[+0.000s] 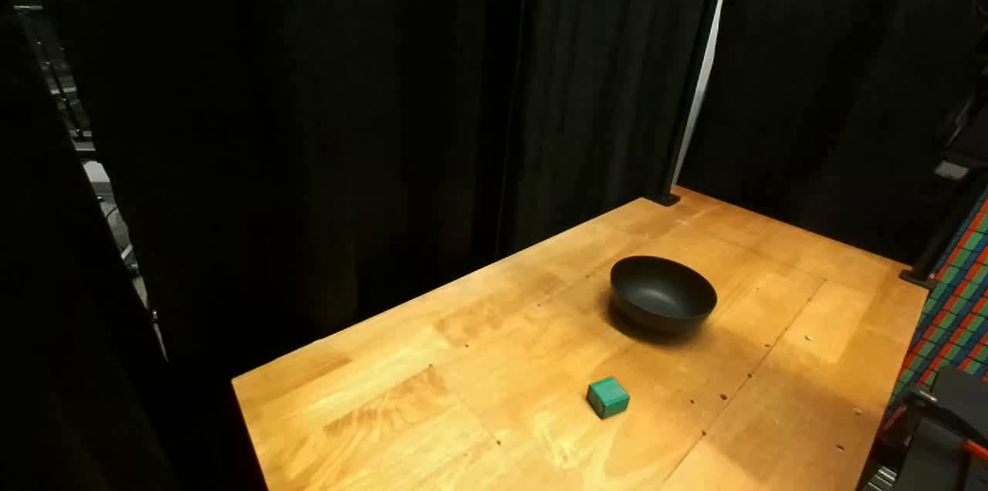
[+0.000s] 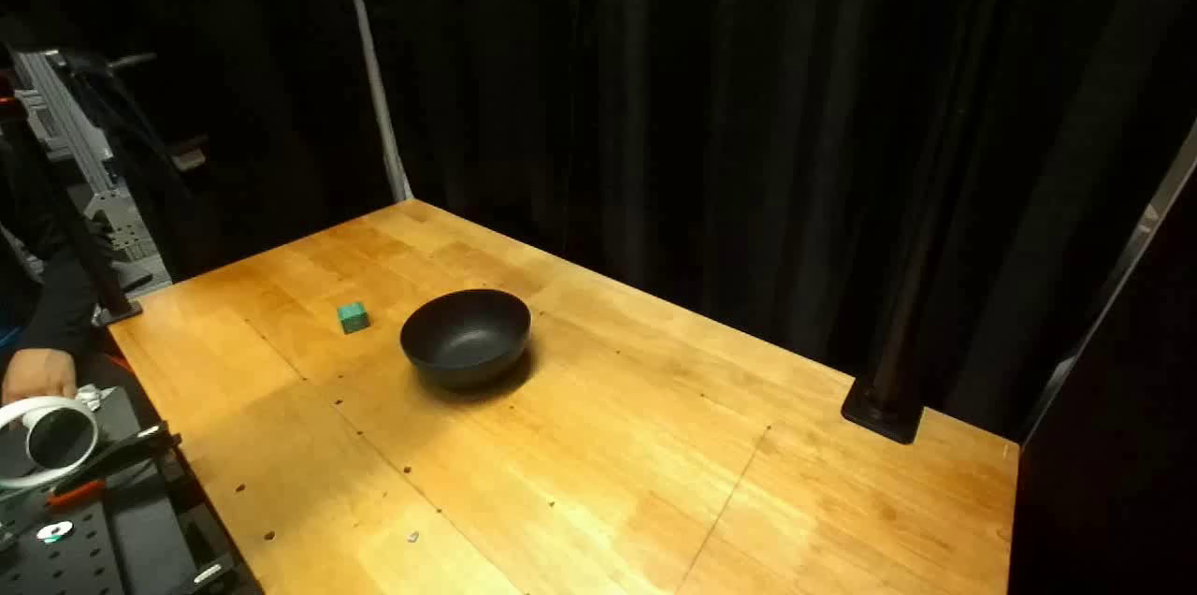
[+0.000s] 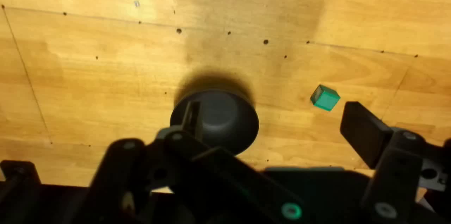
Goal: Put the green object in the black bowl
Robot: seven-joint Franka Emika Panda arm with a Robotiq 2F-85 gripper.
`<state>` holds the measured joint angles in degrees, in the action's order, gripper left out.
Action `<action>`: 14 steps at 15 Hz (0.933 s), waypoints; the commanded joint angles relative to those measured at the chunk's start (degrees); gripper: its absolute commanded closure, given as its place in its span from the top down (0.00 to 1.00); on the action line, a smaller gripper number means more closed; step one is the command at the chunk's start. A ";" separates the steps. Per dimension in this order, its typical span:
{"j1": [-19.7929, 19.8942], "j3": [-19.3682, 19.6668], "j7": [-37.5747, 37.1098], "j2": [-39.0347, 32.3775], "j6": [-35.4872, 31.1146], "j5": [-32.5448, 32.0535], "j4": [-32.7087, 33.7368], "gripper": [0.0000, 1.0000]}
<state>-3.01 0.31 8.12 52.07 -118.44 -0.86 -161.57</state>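
The green block (image 1: 608, 397) lies on the wooden table, apart from the bowl. It also shows in an exterior view (image 2: 353, 317) and in the wrist view (image 3: 326, 98). The black bowl (image 1: 663, 296) stands upright on the table. It also shows in an exterior view (image 2: 466, 338) and in the wrist view (image 3: 225, 118), where a finger hides part of it. My gripper (image 3: 276, 116) is open and empty, high above the table. In the wrist view one finger overlaps the bowl and the other is just right of the block. The gripper shows dimly in both exterior views.
The wooden table (image 2: 598, 445) has edges backed by black curtains (image 1: 370, 128). Black posts stand on its edge, one with a base at the back (image 2: 884, 408). A person's hand (image 2: 39, 375) and a white ring-shaped item (image 2: 61, 436) are beside the table.
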 commanded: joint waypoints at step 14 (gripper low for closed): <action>-8.41 -18.42 -15.49 -33.36 -19.55 -1.03 6.73 1.00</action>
<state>-10.75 -15.92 -2.95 29.97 -129.08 -0.88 -158.24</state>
